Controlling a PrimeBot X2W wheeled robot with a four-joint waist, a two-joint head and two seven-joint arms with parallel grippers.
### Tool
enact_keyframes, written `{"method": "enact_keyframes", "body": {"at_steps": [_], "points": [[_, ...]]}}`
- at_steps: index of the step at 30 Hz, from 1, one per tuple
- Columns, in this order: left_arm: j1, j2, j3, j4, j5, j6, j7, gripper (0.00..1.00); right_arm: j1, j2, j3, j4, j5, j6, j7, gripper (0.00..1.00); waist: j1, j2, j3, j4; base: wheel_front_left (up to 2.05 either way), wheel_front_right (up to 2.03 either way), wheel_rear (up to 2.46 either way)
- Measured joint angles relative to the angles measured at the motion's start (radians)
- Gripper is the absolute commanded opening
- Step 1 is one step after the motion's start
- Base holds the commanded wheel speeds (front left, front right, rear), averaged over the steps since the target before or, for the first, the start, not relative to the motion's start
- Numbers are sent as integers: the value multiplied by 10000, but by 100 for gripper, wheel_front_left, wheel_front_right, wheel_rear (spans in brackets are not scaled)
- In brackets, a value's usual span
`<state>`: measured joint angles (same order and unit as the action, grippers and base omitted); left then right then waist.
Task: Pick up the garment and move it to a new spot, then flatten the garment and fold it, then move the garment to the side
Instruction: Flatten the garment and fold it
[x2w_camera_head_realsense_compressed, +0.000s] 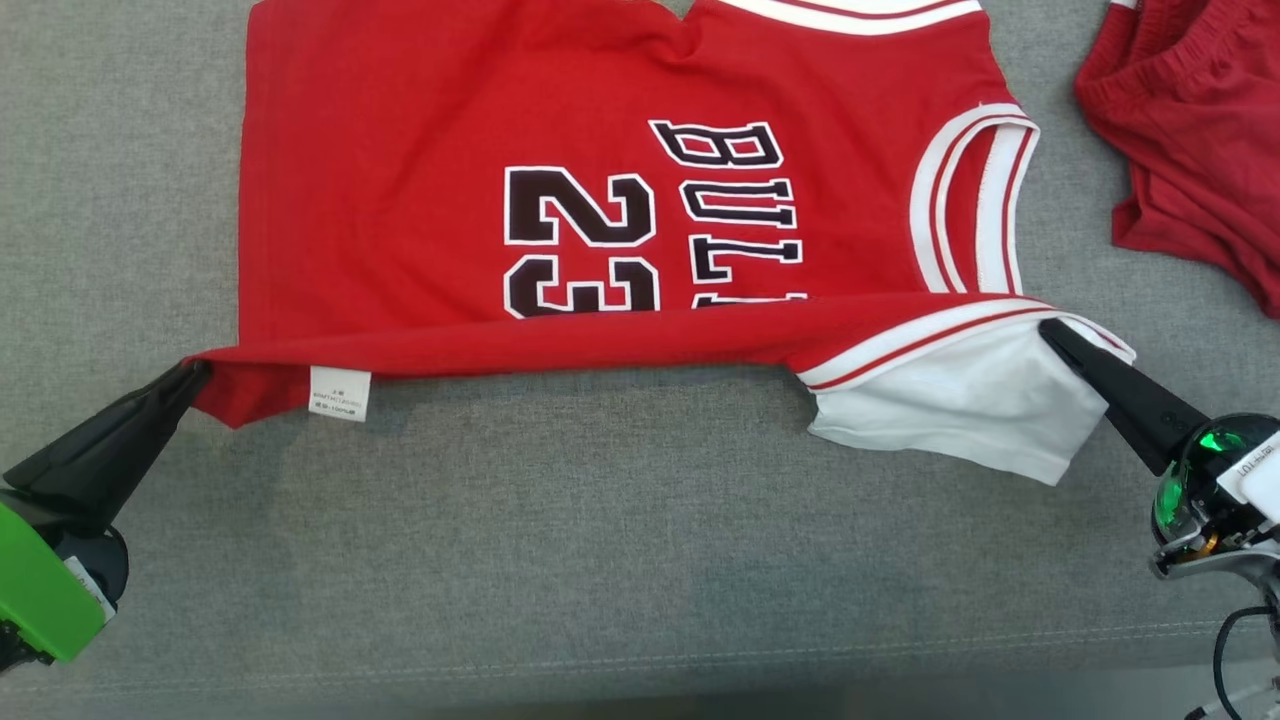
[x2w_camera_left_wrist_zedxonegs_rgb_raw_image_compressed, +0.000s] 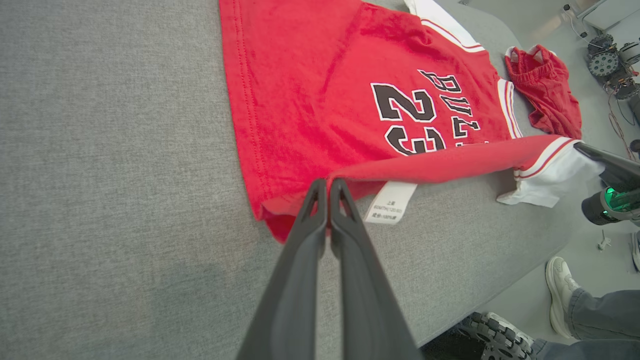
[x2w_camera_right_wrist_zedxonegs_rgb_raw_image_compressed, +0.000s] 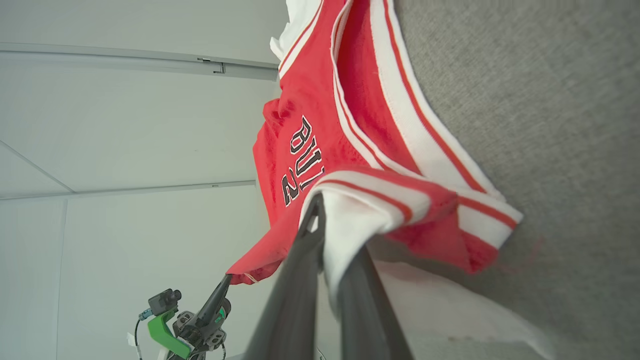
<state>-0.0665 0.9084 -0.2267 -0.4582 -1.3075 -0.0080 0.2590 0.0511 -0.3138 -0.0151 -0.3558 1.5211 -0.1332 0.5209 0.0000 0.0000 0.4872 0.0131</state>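
The left gripper (x2w_camera_head_realsense_compressed: 198, 370) clenches the red jersey (x2w_camera_head_realsense_compressed: 420, 230) at its hem corner, and the right gripper (x2w_camera_head_realsense_compressed: 1047, 329) at its white-trimmed armhole. The raised near edge overlaps the numerals. Bare grey surface (x2w_camera_head_realsense_compressed: 600, 540) runs to the front edge. A second red garment (x2w_camera_head_realsense_compressed: 1190, 130) lies apart.

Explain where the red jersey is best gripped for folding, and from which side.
Grip the jersey at the two ends of its near edge, hem corner and armhole trim, approaching from the near outer sides. That edge is raised, leaving thin corners free; the left tool and right tool are shut there.
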Motion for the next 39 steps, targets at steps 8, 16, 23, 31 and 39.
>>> {"method": "enact_keyframes", "body": {"at_steps": [8, 16, 23, 31, 39], "points": [[-745, -92, -355, 489, -255, 96, 476, 0, -988, 278, 487, 566, -316, 0, 6, 6, 0, 0, 322, -83, 0, 0, 0], [-1504, -525, -633, 1074, -232, 174, 483, 73, -1548, 489, 821, 1168, -635, 0, 4, 53, 0, 0, 493, -110, 0, 0, 0], [-1851, -951, -738, 1503, -173, 176, 466, 100, -1955, 779, 823, 1521, -732, 0, -25, 100, 0, 0, 457, -185, 0, 0, 0], [-1956, -1423, -734, 1854, 75, 155, -27, 100, -2068, 986, 796, 1814, -794, 0, -174, 100, 0, 0, 189, -266, 0, 0, 0], [-2042, -1657, -161, 2213, 94, 92, -767, 100, -1987, 1049, 740, 1825, -980, 0, -301, 100, 0, 0, -89, -296, 0, 0, 0]]}}
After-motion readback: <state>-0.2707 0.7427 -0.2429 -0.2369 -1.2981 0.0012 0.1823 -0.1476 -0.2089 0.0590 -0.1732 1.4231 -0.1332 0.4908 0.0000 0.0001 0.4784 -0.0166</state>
